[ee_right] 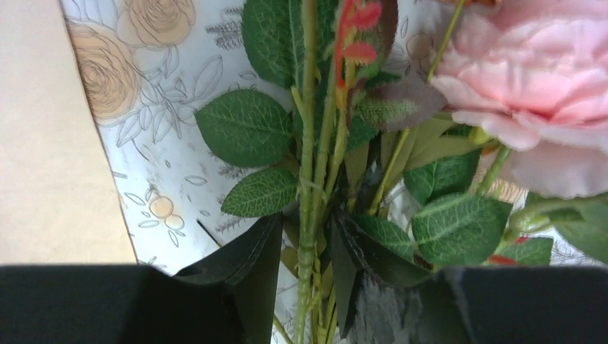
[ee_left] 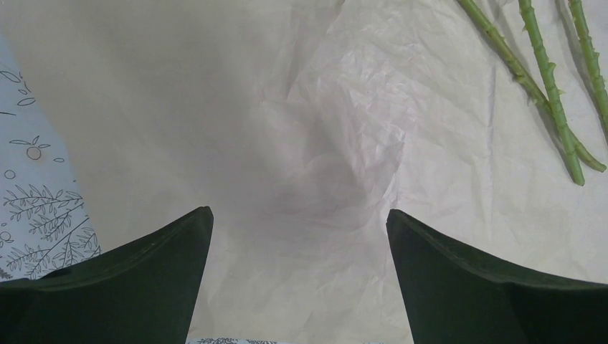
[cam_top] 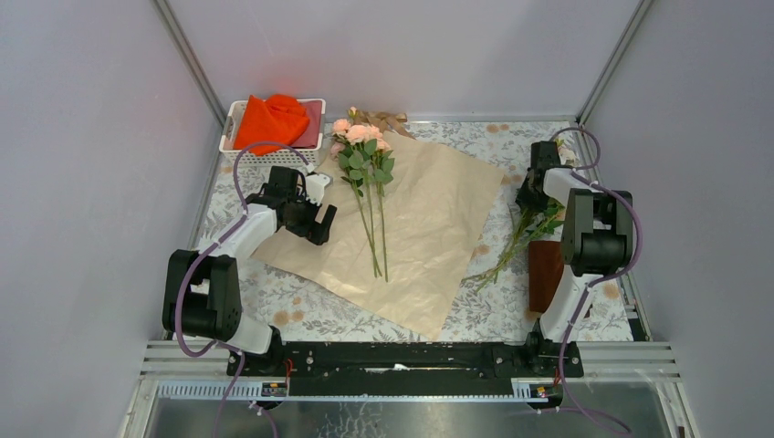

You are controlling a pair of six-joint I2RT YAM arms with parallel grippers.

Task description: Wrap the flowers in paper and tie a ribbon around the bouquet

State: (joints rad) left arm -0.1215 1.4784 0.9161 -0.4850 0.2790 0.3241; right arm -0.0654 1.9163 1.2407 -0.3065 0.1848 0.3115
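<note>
Right of the paper (cam_top: 438,210), the right gripper (ee_right: 307,222) pinched flowers (ee_right: 530,79) by the stems; gathering blooms, it next needed to carry them onto it. The left gripper (ee_left: 300,211) hung spread above it.

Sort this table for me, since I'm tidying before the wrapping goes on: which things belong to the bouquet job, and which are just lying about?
For the job: paper; flowers lying on it; second bunch, stems in the right gripper; tan ribbon by the blooms.
Just lying about: basket with red cloth; brown block; patterned mat.
</note>
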